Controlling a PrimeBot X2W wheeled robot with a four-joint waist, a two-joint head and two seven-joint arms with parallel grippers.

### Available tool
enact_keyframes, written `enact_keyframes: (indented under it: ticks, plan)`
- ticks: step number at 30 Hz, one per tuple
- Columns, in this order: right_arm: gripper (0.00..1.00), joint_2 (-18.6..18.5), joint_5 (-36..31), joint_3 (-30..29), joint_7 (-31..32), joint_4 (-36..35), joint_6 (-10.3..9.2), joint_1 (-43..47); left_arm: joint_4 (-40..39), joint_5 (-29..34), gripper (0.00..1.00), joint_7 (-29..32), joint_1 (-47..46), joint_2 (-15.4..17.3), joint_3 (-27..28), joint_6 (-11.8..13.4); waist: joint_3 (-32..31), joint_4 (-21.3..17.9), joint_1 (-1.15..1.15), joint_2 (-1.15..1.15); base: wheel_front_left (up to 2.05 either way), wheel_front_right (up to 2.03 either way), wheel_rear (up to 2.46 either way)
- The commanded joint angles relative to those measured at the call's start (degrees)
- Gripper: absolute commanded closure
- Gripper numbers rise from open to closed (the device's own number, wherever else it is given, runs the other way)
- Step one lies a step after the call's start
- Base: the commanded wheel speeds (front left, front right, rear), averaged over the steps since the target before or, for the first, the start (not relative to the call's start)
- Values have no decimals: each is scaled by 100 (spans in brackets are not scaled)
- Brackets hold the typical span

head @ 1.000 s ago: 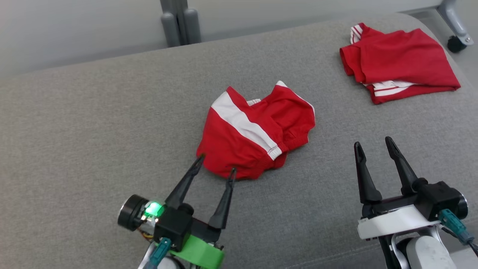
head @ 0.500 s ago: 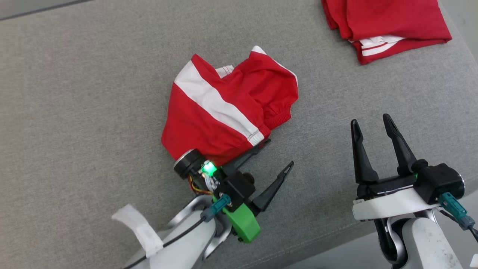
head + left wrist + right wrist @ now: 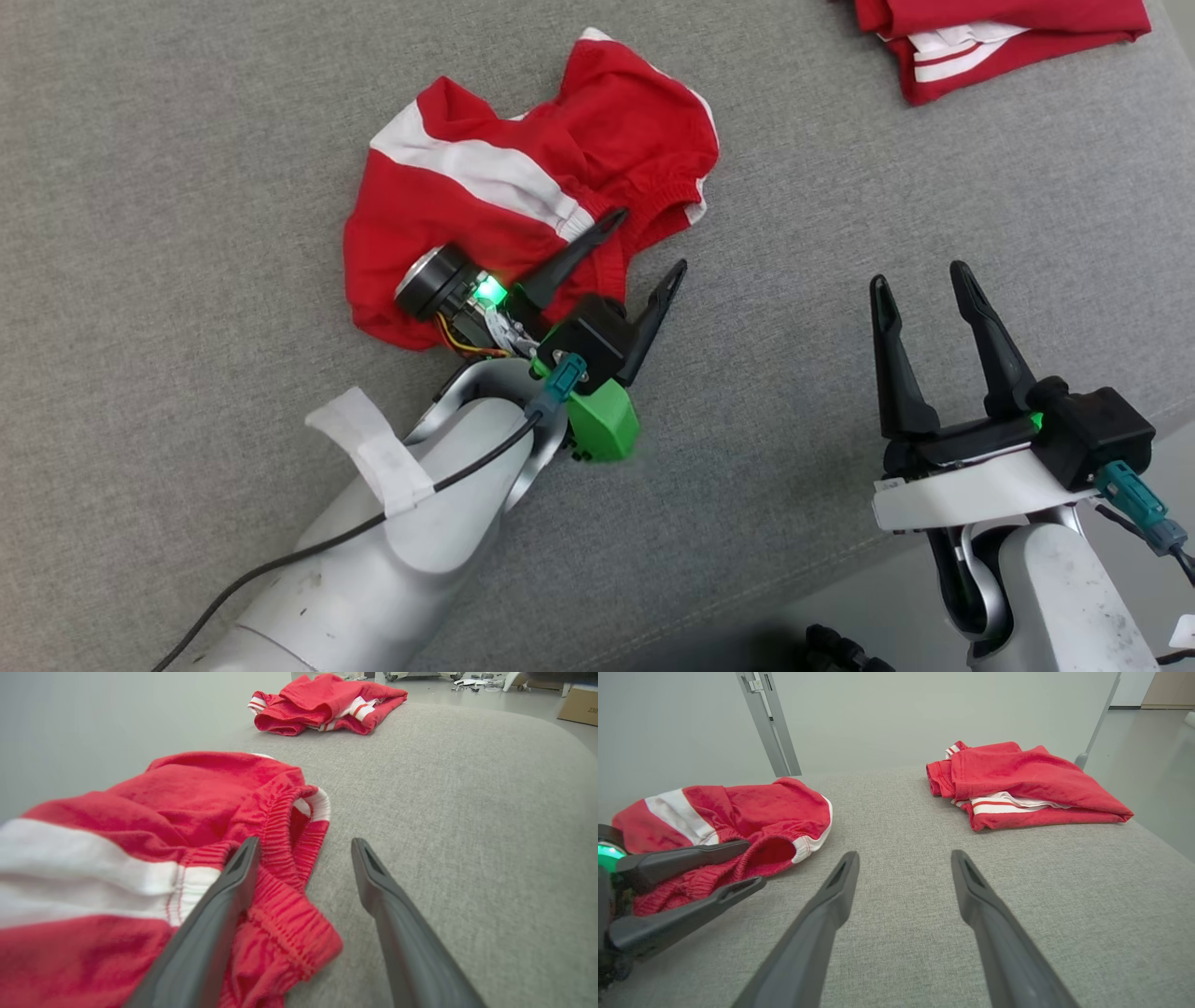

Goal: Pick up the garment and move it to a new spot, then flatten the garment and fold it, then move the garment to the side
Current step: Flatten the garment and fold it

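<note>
I work over a wide grey cushion (image 3: 187,168), a woven fabric that lies flat and rounds off at its far end. Beyond it stands a plain pale wall (image 3: 901,714), with a grey metal post (image 3: 768,723) rising against it just behind the cushion's far edge. To my right the cushion drops away to a smooth grey floor (image 3: 1153,760). Far off on that floor stands a cardboard box (image 3: 579,702); what it holds I cannot tell.

The garment (image 3: 523,168), red with a white stripe and an elastic waistband, lies crumpled on the cushion ahead of me and to my left. A second red piece, the pile (image 3: 1008,37), lies folded near the cushion's far right corner, well apart from the first.

My left gripper (image 3: 646,243) is at the garment's near right edge, jaws spread wide and holding nothing. One finger lies over the waistband, the other over bare cushion just beside it. Whether the first finger touches the cloth I cannot tell. My right gripper (image 3: 920,275) hovers over bare cushion further right. Its jaws are just as wide and empty, well apart from both garment and pile.
</note>
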Motion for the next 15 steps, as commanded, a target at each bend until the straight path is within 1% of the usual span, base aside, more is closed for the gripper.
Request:
enact_keyframes:
  ticks: [1,5,7,8,9,13,15]
  plan:
    - [0,8,23,25,0,15,-4,-80,116,36,0,0,-128,14,43,91,5,-12,-1,0,0,0,0]
    - [0,7,42,101,0,33,-4,-92,425,20,0,2,-302,-9,54,239,-14,-36,-1,0,0,0,0]
    - [0,7,53,131,0,43,-4,-86,555,-40,1,2,-372,-16,67,268,-36,-51,-1,0,0,0,0]
    - [0,7,55,140,0,49,-4,-81,602,-64,42,2,-410,-19,75,279,-49,-57,-1,0,0,0,0]
    - [0,7,63,158,0,59,-4,-76,664,-96,100,2,-452,-22,87,278,-76,-64,-1,0,0,0,0]
    - [0,7,71,168,0,89,-4,-40,804,-202,100,1,-584,-36,113,213,-223,-77,-1,0,0,0,0]
    - [0,7,68,166,0,107,-4,5,730,-231,100,1,-655,-42,133,181,-329,-70,-1,0,0,0,0]
